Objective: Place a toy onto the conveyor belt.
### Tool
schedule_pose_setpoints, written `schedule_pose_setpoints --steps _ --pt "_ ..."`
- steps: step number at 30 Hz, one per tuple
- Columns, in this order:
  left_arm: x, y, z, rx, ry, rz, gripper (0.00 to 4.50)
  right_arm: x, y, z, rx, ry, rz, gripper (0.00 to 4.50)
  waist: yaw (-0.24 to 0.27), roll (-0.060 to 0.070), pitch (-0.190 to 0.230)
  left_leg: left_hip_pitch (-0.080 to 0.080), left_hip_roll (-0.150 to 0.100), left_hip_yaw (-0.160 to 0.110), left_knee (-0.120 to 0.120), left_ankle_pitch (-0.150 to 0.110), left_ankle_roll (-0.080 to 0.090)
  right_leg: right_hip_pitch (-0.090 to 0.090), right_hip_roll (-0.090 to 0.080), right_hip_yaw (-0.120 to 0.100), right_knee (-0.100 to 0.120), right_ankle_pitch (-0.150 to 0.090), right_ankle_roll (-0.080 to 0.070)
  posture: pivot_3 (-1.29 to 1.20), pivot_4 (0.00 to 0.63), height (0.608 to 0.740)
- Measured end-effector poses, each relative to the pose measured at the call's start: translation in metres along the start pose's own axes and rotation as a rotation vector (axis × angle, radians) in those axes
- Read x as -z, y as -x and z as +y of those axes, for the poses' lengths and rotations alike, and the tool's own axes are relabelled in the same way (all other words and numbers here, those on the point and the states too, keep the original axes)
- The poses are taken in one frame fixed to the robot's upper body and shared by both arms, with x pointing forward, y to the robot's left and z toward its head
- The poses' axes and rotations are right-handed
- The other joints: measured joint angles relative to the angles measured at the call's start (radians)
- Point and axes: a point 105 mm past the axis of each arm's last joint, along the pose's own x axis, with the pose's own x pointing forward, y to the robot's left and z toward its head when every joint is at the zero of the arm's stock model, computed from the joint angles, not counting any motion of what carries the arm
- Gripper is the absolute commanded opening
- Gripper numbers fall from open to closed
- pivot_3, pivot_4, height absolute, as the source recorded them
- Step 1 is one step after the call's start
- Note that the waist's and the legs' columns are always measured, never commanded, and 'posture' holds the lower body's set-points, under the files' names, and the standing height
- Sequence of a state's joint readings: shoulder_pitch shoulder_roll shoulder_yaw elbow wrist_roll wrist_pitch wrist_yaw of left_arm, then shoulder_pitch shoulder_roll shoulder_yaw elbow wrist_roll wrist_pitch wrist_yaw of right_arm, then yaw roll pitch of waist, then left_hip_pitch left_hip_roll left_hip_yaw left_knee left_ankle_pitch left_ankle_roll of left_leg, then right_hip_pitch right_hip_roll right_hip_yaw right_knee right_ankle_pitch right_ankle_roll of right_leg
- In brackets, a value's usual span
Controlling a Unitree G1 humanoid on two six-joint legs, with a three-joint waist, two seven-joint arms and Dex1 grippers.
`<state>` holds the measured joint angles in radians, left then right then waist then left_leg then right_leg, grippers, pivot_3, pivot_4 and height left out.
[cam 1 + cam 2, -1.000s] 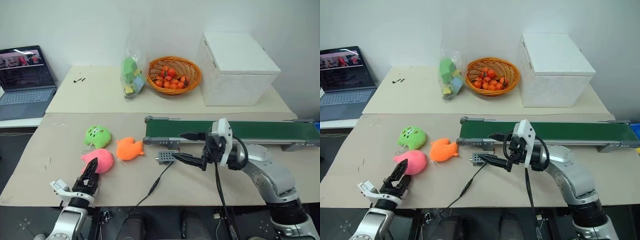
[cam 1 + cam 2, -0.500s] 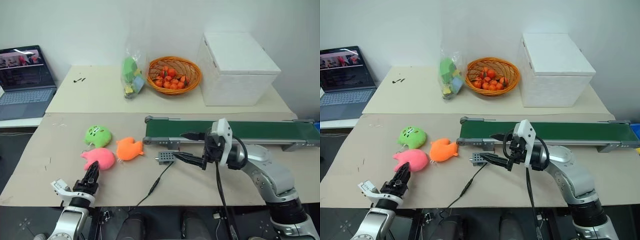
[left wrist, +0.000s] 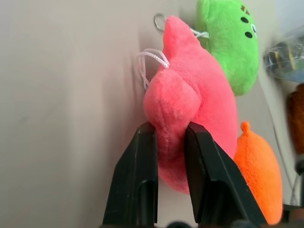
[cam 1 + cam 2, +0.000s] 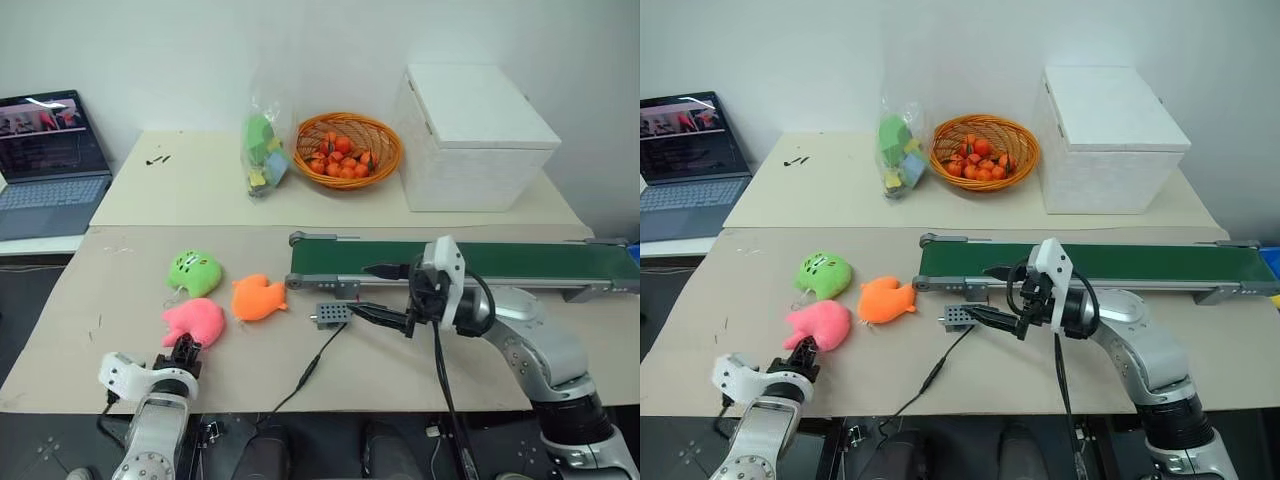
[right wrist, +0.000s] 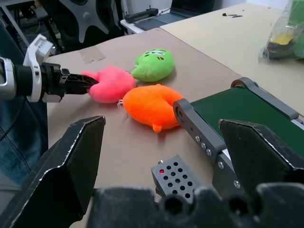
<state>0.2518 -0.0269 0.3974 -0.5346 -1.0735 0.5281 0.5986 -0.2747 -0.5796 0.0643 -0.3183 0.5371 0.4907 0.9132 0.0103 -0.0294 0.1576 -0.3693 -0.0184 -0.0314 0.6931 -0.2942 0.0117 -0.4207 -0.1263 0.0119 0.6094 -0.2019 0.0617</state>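
While the left gripper [image 3: 170, 137] has its two black fingers pinched tight on a small bump at the near edge of the pink plush toy [image 4: 196, 320], the toy lies on the brown table [image 4: 120, 290], not lifted. Just beyond the toy is a lime-green plush [image 4: 195, 272], and an orange plush [image 4: 258, 297] lies beside it, toward the conveyor belt [image 4: 520, 261]. The belt is well apart from the pink toy. The right gripper [image 4: 385, 293] hangs in the air with its fingers spread wide and nothing between them, in front of the belt's near end, above a small grey box [image 4: 331, 315] with a cable.
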Motion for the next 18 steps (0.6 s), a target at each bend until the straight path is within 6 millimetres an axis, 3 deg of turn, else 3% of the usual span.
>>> schedule_pose_setpoints --steps 2,5,7,9,11,13,18 --pt "-0.013 -0.006 -0.007 -0.061 -0.080 -0.036 0.86 0.000 -0.001 -0.002 0.004 0.000 -0.003 4.50 0.001 0.000 0.000 0.000 0.000 -0.001 0.000 0.000 -0.001 0.000 0.001 -0.001 0.001 0.000 0.000 0.00 0.150 0.727" --pt "-0.065 -0.012 -0.026 -0.102 -0.237 -0.224 0.86 0.001 -0.003 -0.003 0.008 -0.005 -0.013 4.50 0.000 -0.001 0.001 0.000 0.000 -0.001 0.000 0.002 -0.004 0.000 0.002 -0.001 0.001 0.001 -0.001 0.00 0.150 0.727" --pt "-0.096 -0.009 -0.041 -0.108 -0.428 -0.366 0.86 0.001 -0.003 -0.004 0.011 -0.002 -0.016 4.50 -0.004 -0.001 0.001 0.000 0.000 0.000 -0.001 0.003 -0.005 -0.001 0.002 -0.001 0.001 0.001 -0.001 0.00 0.150 0.727" --pt "-0.129 0.000 -0.066 -0.081 -0.643 -0.550 0.86 0.001 -0.003 -0.004 0.014 0.001 -0.019 4.50 -0.004 -0.001 0.001 0.000 0.000 0.002 -0.002 0.003 -0.005 -0.001 0.002 -0.001 0.000 0.001 -0.001 0.00 0.150 0.727" --pt "-0.146 0.011 -0.102 -0.002 -0.755 -0.716 0.86 0.001 -0.003 -0.004 0.016 0.002 -0.023 4.50 0.001 -0.001 0.001 0.000 0.000 0.004 -0.003 0.003 -0.006 -0.001 0.002 -0.002 -0.001 0.001 -0.001 0.00 0.150 0.727" --pt "-0.148 0.020 -0.124 0.068 -0.807 -0.799 0.86 0.001 -0.004 -0.004 0.018 0.003 -0.030 4.50 0.002 -0.001 0.001 0.000 0.000 0.004 -0.004 0.003 -0.007 -0.001 0.001 -0.001 -0.001 0.001 -0.001 0.00 0.150 0.727" --pt "-0.115 0.033 -0.217 0.402 -1.302 -1.120 0.86 0.001 -0.005 -0.004 0.045 -0.007 -0.056 4.50 0.002 -0.003 0.002 -0.001 -0.001 0.006 -0.011 0.006 -0.011 -0.003 0.001 -0.002 -0.003 0.001 -0.001 0.00 0.150 0.727"
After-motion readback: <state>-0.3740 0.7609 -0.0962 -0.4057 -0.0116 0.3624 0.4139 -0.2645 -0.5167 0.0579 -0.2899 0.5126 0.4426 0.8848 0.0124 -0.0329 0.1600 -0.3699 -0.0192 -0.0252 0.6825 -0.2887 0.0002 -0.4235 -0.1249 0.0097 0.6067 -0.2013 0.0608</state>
